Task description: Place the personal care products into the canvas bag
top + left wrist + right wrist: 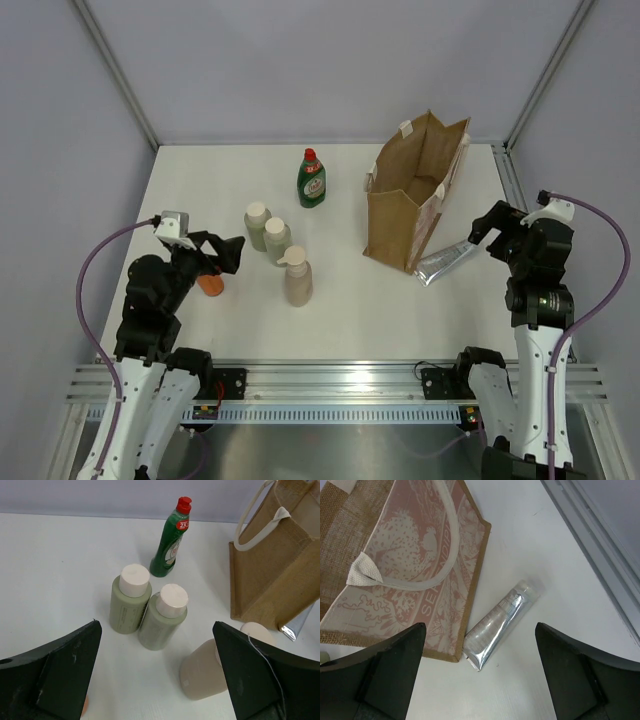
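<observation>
Jaws spread wide, both sides — nothing held.

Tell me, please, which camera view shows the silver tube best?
The right wrist view: the silver tube lies whole beside the bag. The top view shows it small, near the right gripper; the left wrist view catches only one end.

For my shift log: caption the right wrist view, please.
Open right gripper hovers over a silver tube lying beside the pink-printed canvas bag.
</observation>
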